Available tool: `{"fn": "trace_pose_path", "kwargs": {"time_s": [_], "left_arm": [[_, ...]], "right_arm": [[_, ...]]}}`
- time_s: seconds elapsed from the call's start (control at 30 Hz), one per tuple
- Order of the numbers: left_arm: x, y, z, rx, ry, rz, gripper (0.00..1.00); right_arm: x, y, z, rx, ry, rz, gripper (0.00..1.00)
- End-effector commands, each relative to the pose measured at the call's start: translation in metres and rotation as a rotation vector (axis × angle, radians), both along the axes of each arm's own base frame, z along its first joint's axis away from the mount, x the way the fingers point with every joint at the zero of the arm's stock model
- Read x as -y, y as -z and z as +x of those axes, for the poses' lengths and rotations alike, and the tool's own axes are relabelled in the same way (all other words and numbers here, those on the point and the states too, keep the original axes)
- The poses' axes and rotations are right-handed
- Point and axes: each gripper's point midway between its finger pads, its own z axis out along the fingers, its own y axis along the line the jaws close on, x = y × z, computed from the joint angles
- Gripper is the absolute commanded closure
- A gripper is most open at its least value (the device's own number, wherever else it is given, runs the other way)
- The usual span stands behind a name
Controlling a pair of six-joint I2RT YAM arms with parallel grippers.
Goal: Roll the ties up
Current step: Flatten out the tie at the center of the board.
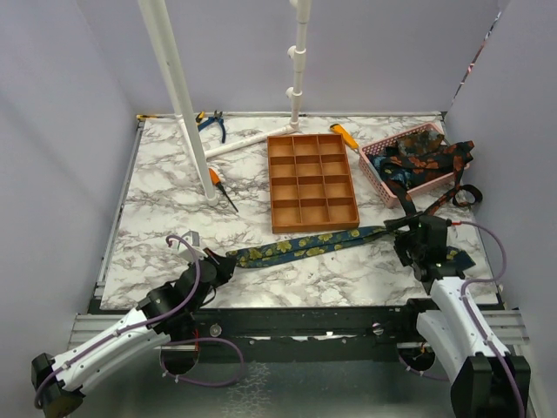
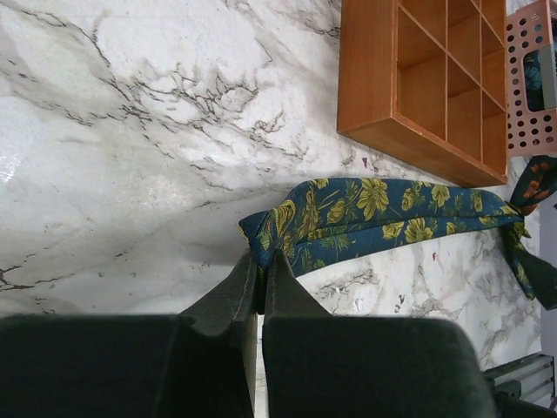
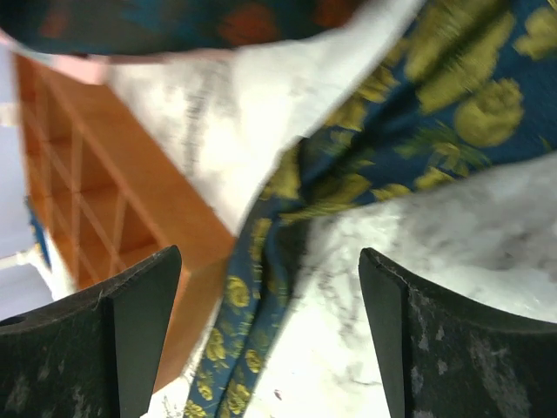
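A navy tie with yellow flowers (image 1: 300, 246) lies stretched across the marble table in front of the orange tray. My left gripper (image 1: 228, 261) is shut on the tie's left end; in the left wrist view the gripper (image 2: 259, 261) pinches the folded tip of the tie (image 2: 383, 209). My right gripper (image 1: 406, 232) hovers over the tie's right part. In the right wrist view the gripper (image 3: 270, 261) stands open, and the tie (image 3: 252, 287) runs on the table between and beyond its fingers, untouched. More ties (image 1: 422, 161) with orange and teal prints are heaped in the pink basket.
The orange compartment tray (image 1: 312, 181) sits mid-table, with the pink basket (image 1: 376, 167) to its right. White pipes (image 1: 178, 96) rise at the back left. Pliers (image 1: 211, 122), an orange-handled screwdriver (image 1: 218, 183) and another orange-handled tool (image 1: 345, 135) lie near the back.
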Motion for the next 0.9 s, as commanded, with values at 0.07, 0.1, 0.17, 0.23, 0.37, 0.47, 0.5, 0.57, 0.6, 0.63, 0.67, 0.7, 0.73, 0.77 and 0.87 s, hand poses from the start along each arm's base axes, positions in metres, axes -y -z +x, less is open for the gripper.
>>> {"fn": "trace_pose_path", "kwargs": {"time_s": [0.07, 0.1, 0.17, 0.23, 0.37, 0.47, 0.5, 0.57, 0.6, 0.63, 0.67, 0.7, 0.73, 0.77, 0.87], "left_arm": [[0.000, 0.013, -0.003, -0.045, 0.007, 0.034, 1.00], [0.000, 0.013, -0.004, -0.050, 0.010, 0.037, 1.00], [0.001, 0.014, -0.004, -0.060, 0.013, 0.042, 1.00], [0.001, 0.016, -0.005, -0.072, 0.012, 0.042, 1.00], [-0.002, 0.016, -0.007, -0.084, -0.007, 0.025, 1.00], [-0.006, 0.013, -0.006, -0.073, -0.034, -0.007, 1.00], [-0.007, 0.012, -0.006, -0.067, -0.044, -0.020, 1.00], [-0.009, 0.011, -0.005, -0.058, -0.060, -0.035, 1.00], [-0.010, 0.011, -0.005, -0.054, -0.064, -0.038, 1.00], [-0.010, 0.010, -0.004, -0.050, -0.065, -0.043, 1.00], [-0.010, 0.010, -0.004, -0.050, -0.066, -0.045, 1.00], [-0.010, 0.010, -0.004, -0.050, -0.069, -0.045, 1.00], [-0.010, 0.011, -0.004, -0.051, -0.070, -0.042, 1.00], [-0.010, 0.011, -0.004, -0.052, -0.070, -0.038, 1.00], [-0.011, 0.013, -0.005, -0.062, -0.067, -0.024, 1.00]], "right_arm": [[-0.010, 0.029, 0.001, -0.088, 0.041, 0.125, 0.14], [-0.010, 0.031, 0.004, -0.091, 0.048, 0.133, 0.14], [-0.006, 0.039, 0.007, -0.107, 0.080, 0.133, 0.17], [0.002, 0.050, 0.006, -0.147, 0.116, 0.104, 0.23], [0.015, 0.072, -0.012, -0.253, 0.163, 0.052, 0.55], [0.023, 0.085, -0.033, -0.299, 0.193, 0.021, 0.77], [0.026, 0.087, -0.041, -0.314, 0.202, 0.014, 0.84], [0.026, 0.086, -0.048, -0.317, 0.201, 0.008, 0.89], [0.026, 0.084, -0.050, -0.315, 0.198, 0.010, 0.87], [0.024, 0.080, -0.050, -0.304, 0.182, 0.008, 0.78], [0.022, 0.074, -0.048, -0.286, 0.153, -0.001, 0.66], [0.020, 0.066, -0.047, -0.271, 0.120, -0.010, 0.56], [0.019, 0.055, -0.045, -0.254, 0.092, -0.028, 0.47], [0.018, 0.044, -0.042, -0.229, 0.049, -0.058, 0.41], [0.012, 0.004, -0.033, -0.111, -0.040, -0.103, 0.33]]}}
